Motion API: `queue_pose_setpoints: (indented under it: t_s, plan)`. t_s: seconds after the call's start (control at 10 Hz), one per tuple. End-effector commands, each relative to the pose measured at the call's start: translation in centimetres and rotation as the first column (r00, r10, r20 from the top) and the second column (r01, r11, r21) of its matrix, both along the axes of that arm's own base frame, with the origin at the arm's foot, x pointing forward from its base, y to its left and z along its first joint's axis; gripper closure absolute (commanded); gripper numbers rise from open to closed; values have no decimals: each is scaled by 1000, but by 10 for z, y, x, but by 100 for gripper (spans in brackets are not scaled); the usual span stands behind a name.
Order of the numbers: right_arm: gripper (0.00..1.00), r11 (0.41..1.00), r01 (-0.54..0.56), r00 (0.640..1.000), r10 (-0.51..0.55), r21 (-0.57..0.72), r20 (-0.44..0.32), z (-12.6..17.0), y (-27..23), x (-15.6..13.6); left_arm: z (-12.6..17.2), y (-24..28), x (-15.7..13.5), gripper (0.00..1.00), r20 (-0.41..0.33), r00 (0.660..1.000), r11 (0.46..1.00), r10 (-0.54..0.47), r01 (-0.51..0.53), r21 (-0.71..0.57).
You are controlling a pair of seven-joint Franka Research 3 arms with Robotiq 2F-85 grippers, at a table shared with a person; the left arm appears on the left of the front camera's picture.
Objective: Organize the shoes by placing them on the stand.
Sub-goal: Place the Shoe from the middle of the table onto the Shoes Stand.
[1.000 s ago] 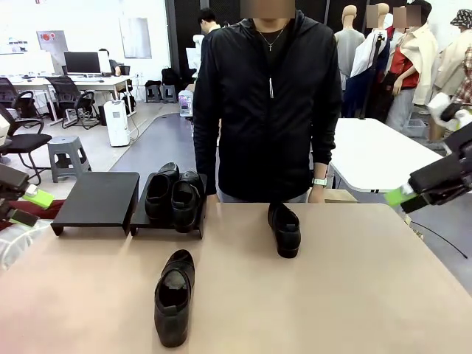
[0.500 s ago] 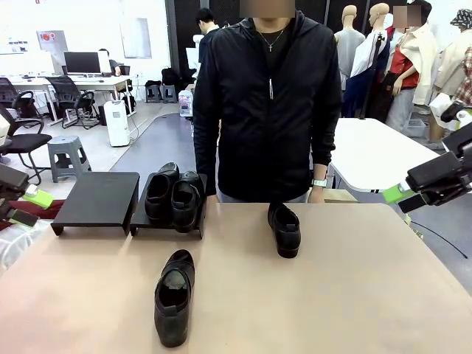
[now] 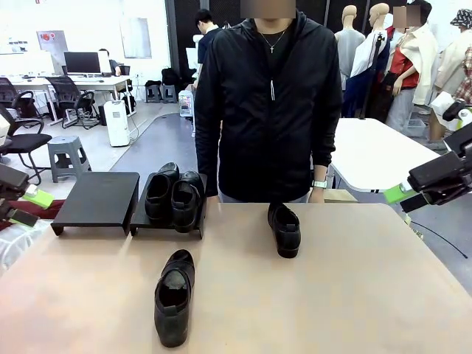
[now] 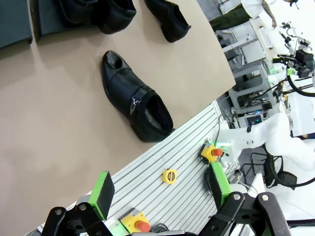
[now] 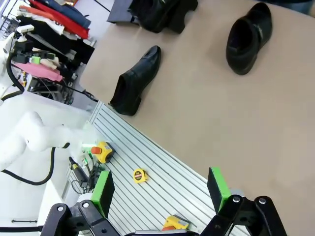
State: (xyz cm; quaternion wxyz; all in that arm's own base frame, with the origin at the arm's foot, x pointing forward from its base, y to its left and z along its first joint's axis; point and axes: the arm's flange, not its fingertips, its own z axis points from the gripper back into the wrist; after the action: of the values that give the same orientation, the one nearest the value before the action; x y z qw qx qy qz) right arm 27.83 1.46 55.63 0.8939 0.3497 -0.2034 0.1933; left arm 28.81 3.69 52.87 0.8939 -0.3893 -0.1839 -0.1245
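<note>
Two black shoes [image 3: 158, 193] [image 3: 186, 199] stand side by side on the right platform [image 3: 167, 224] of the low black stand; its left platform [image 3: 96, 198] is bare. A third shoe [image 3: 174, 295] [image 4: 138, 105] [image 5: 135, 81] lies on the table near the front, toe pointing away from me. The fourth [image 3: 285, 228] [image 5: 248, 37] [image 4: 169, 19] lies by the far edge in front of the person. My left gripper [image 3: 23, 207] [image 4: 160, 189] hovers off the table's left side, open and holding nothing. My right gripper [image 3: 404, 197] [image 5: 160, 189] hangs off the right side, also open with nothing between its fingers.
A person in a black jacket [image 3: 269, 103] stands at the far edge, hands down by the table. Below both grippers a ribbed metal base carries a yellow tape measure [image 4: 170, 175] [image 5: 139, 175] and button boxes [image 4: 212, 152]. The tan tabletop [image 3: 332, 295] has free room at right.
The right arm has shifted very slightly upward. The shoes, the stand and the left arm have not moved.
</note>
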Motion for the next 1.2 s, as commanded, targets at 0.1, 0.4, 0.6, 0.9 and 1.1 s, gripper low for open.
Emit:
queue_pose_setpoints:
  t_s: [0.1,0.4,0.6,0.9,1.1]
  plan:
    - [0,1000,-26,1000,26,4,18,0,-3,0,1,-1,0,0,15,1000,1000,-10,10,-20]
    - [0,1000,-26,1000,26,4,18,0,-3,0,1,-1,0,0,15,1000,1000,-10,10,-20]
    - [0,1000,-26,1000,26,4,18,0,-3,0,1,-1,0,0,15,1000,1000,-10,10,-20]
    - [0,1000,-26,1000,26,4,18,0,-3,0,9,-100,-46,0,-8,996,979,-84,84,186]
    - [0,1000,-26,1000,26,4,18,0,-3,0,-9,-204,-53,0,-158,975,926,-155,199,321]
